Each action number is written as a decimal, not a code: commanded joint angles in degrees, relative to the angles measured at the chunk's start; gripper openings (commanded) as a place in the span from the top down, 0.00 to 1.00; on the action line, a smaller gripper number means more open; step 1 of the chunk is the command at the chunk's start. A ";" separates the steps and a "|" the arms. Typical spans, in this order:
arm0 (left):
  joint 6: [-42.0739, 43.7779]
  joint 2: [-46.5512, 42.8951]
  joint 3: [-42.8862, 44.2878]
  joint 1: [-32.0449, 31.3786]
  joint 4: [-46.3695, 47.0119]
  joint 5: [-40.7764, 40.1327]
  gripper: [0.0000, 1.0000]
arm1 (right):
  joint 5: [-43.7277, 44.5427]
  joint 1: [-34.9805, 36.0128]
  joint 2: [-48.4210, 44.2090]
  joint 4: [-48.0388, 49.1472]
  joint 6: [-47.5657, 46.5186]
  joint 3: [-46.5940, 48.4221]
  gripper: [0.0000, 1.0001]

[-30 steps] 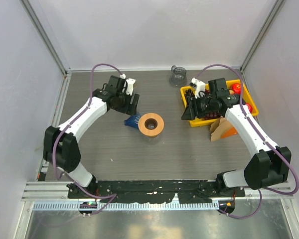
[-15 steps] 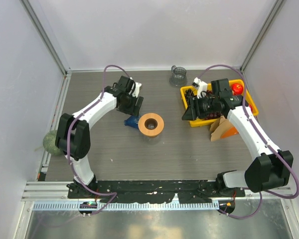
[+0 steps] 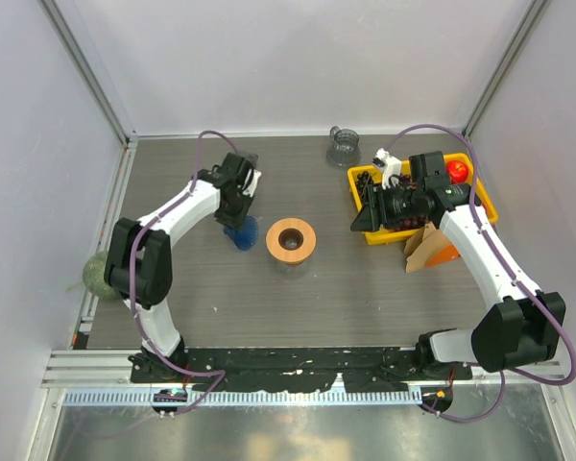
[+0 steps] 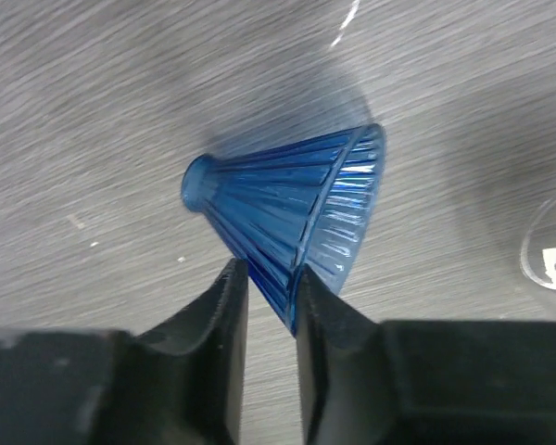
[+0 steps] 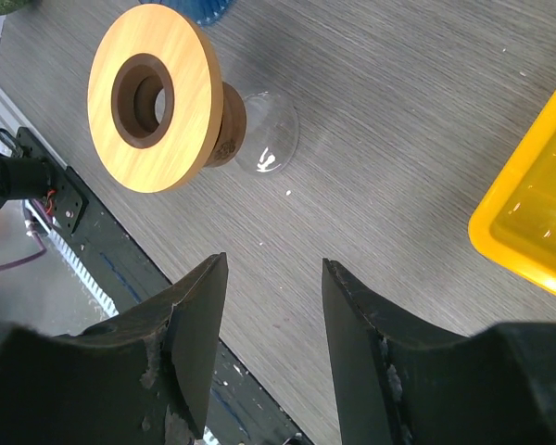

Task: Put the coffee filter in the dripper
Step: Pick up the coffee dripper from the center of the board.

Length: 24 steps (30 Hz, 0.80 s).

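The left gripper (image 4: 267, 278) pinches the rim of the blue filter (image 4: 296, 195), just left of the wooden dripper (image 3: 291, 239). The right gripper (image 5: 269, 278) hangs with jaws apart, empty, near the yellow bin (image 5: 537, 213).

White arms (image 3: 475, 245), perhaps purple cables (image 3: 209, 133), black left gripper (image 4: 267, 278).

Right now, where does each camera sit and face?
Top external: high behind the bases, looking down on the table; left arm and right arm show.
Left wrist: looks past the left gripper at the blue filter.
Right wrist: looks past the open right gripper at the wooden dripper.
Shared: top and right wrist both show the dripper.
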 commanded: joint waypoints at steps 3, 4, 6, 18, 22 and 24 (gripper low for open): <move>2.17 -5.39 -2.20 4.07 -1.56 -1.00 0.92 | -1.23 -0.29 -2.09 2.19 0.46 0.66 0.48; 2.17 -5.65 -2.03 4.69 -1.82 -0.56 0.98 | -1.05 -0.46 -2.00 2.02 0.29 0.92 0.48; 2.17 -6.97 -1.41 6.01 -2.53 1.01 1.00 | -1.22 -0.46 -2.09 1.58 -0.15 1.36 0.48; 5.95 -19.63 13.43 10.41 -26.06 40.00 1.00 | -4.65 -0.46 -4.64 -4.39 -3.05 8.47 0.39; 4.90 -19.28 18.62 9.54 -35.65 51.36 1.00 | -4.57 -0.46 -6.66 -4.40 -3.85 10.85 0.20; 3.50 -18.14 20.73 7.96 -37.51 54.27 1.00 | -3.78 -0.46 -7.71 -4.22 -4.11 11.64 0.13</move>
